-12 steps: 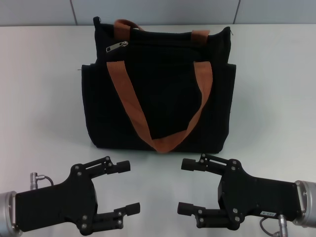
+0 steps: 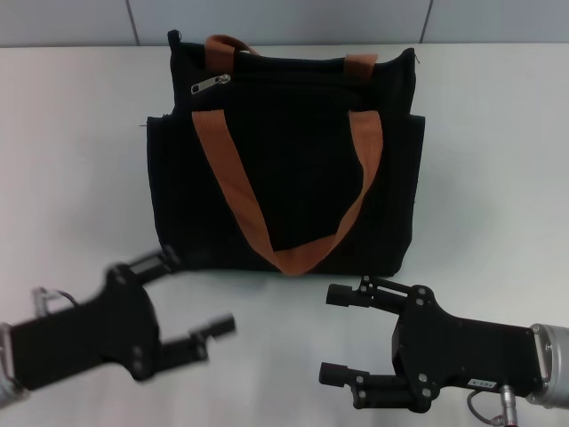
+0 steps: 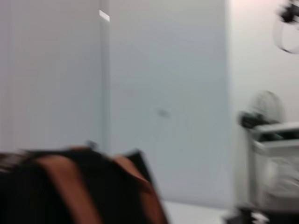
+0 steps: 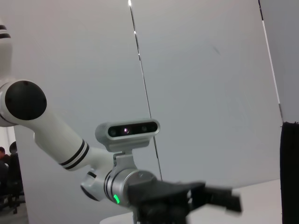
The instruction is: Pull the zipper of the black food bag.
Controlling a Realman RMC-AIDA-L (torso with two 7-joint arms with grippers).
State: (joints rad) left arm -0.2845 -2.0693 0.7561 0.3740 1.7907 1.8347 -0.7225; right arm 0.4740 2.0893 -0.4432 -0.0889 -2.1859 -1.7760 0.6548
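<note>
Black and open-fingered, the left gripper (image 2: 182,294) sits at seven o'clock on the white table (image 2: 71,160), near the lower left corner of the boxy black fabric food bag (image 2: 284,160). It should probably climb toward eleven o'clock, where the small silver zipper pull (image 2: 211,84) lies on the bag's top edge, and close narrowly on the tab. One bag, one pull, two orange-brown webbing handles (image 2: 240,187). The right gripper (image 2: 342,334) rests at five o'clock, fingers wide.

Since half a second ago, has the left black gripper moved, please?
Yes. The left black gripper has swung up and outward toward the black fabric tote bag, which stayed put; its fingers remain open.
</note>
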